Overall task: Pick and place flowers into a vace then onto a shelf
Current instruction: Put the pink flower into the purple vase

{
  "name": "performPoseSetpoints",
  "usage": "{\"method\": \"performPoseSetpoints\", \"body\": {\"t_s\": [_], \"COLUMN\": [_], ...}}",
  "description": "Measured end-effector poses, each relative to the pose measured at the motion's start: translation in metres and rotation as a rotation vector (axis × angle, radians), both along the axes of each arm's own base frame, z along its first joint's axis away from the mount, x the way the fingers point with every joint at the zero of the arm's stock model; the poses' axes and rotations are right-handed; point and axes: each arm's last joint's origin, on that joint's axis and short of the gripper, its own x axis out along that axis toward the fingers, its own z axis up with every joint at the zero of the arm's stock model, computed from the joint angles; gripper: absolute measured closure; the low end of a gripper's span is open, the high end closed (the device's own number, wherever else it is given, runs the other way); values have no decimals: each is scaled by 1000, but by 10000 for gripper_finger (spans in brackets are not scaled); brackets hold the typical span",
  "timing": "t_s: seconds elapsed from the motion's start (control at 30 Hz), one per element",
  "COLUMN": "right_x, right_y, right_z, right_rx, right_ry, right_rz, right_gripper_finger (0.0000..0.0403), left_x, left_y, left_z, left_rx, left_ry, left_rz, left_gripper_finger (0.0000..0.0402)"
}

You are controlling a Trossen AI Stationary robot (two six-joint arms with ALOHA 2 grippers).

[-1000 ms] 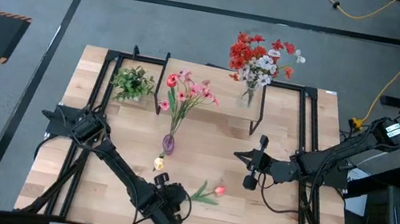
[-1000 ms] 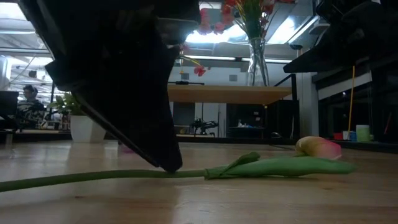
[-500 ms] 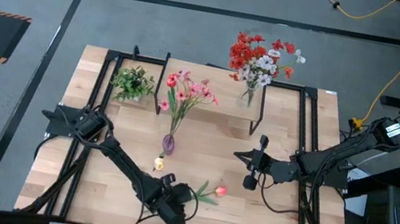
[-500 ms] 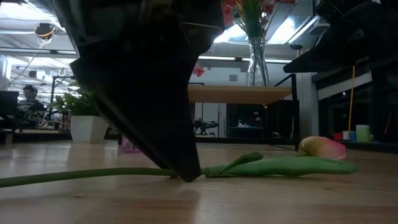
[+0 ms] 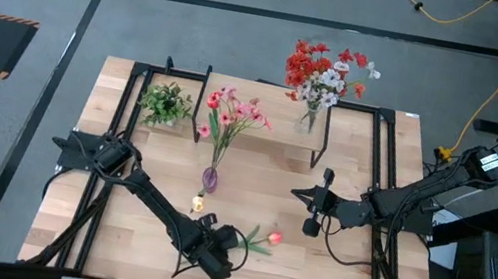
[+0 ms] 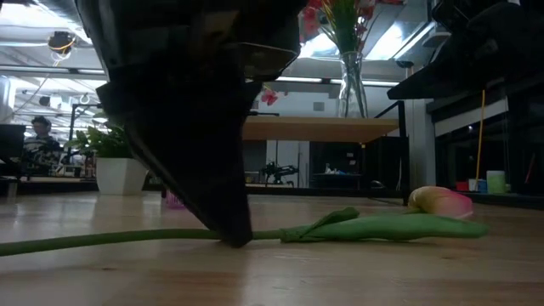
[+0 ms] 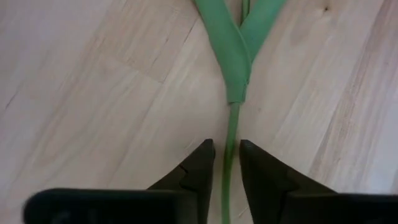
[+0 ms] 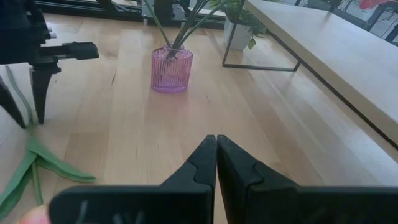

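The loose tulip (image 5: 258,239) lies flat on the table (image 5: 347,278) toward the near edge, a little right of centre, its pink bloom (image 6: 436,201) pointing right and its stem (image 7: 229,149) running left, roughly along that edge. The left end effector (image 7: 225,163) stands right over the stem, just short of where the leaves (image 7: 236,37) fork — one finger on each side, tips down on the wood, the stem's long axis passing between them and square to the closing direction. The jaws are narrowed close around the stem; whether they actually pinch it I cannot tell, since a thin gap shows on either side in the left wrist view.

The right end effector (image 8: 216,149) hangs well apart over the table's right half with its fingers pressed together, holding nothing, so the left arm is far nearer.

In the low view the left arm's dark bulk hides the contact point, and the stem's far end runs out of frame. Beyond, the purple vase (image 8: 171,70) stands mid-table before the shelf (image 8: 348,56).
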Motion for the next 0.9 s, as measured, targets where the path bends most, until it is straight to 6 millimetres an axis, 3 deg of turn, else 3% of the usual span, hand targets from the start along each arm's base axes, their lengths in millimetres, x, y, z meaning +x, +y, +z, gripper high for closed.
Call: {"method": "performPoseSetpoints", "body": {"t_s": [0.2, 0.5, 0.9], "right_x": [0, 0, 0], "right_y": [0, 0, 0], "right_z": [0, 0, 0], "right_rx": [0, 0, 0], "right_ry": [0, 0, 0], "right_rz": [0, 0, 0], "right_gripper_finger": [386, 386, 386], "left_x": [-8, -20, -38], "left_y": [-3, -16, -27], "left_z": [-1, 0, 45], "left_rx": [-5, 30, 113], "left_ry": [63, 57, -70], "left_rz": [-13, -31, -141], "left_gripper_finger": [392, 398, 399]}}
